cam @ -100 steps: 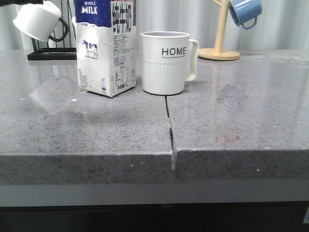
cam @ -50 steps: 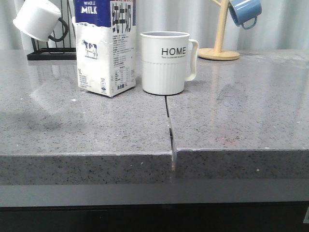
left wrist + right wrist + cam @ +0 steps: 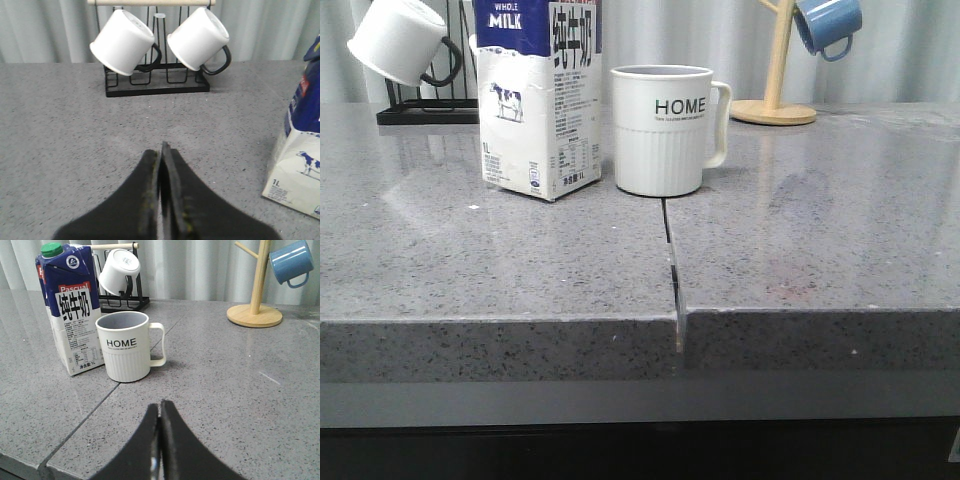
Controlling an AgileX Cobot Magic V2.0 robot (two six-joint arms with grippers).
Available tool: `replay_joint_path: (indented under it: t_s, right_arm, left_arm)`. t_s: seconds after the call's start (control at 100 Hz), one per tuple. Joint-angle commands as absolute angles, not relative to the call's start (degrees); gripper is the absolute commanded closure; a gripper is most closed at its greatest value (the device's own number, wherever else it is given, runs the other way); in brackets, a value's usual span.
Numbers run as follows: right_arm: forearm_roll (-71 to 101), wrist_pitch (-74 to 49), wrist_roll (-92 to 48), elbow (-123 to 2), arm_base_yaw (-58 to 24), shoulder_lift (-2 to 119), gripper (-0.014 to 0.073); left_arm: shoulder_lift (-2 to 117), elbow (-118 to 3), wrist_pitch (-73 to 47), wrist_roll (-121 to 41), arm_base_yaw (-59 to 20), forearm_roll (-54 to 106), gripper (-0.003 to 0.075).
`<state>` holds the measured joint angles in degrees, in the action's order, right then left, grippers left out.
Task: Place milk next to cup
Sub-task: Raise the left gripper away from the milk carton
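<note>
1. Since the milk (image 3: 538, 100) stood upright on the grey counter (image 3: 800, 250) just beside the cup (image 3: 663, 130), on the cup's left in the front view with only a thin gap, the job looked basically done to me.
2. The left gripper (image 3: 162, 150) had its fingers pressed together with nothing in them. The carton sat off to one side of it, well clear of the tips, only partly in frame.
3. The right gripper (image 3: 160, 410) was the same deal: fingers closed, empty, pointing toward the cup and carton, both some way off.
4. The carton's long axis ran straight up, taller than the cup, and the cup's handle pointed away from it.
5. Neither arm showed in the front view, so I'd guess both were pulled back. The left one looked nearer the carton if a nudge was needed, but I doubt it was.
6. Behind sat a black mug rack (image 3: 155, 85) and a wooden mug tree (image 3: 255, 310).
</note>
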<state>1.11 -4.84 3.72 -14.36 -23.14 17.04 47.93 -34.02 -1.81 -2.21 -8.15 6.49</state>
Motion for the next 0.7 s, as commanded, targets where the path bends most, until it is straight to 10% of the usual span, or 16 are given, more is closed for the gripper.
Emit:
replay_joint_path:
  t_s: [0.0, 0.69]
  right_arm:
    - [1.1, -0.7, 3.4, -16.0, -23.1, 17.3, 0.0662]
    - [1.1, -0.7, 3.4, -16.0, -23.1, 17.3, 0.0662]
  left_arm:
    - [44.1, -35.0, -2.3, 1.7, -5.9, 2.4, 0.0741]
    - [19.9, -22.9, -9.0, 2.5, 1.4, 0.5, 0.0741]
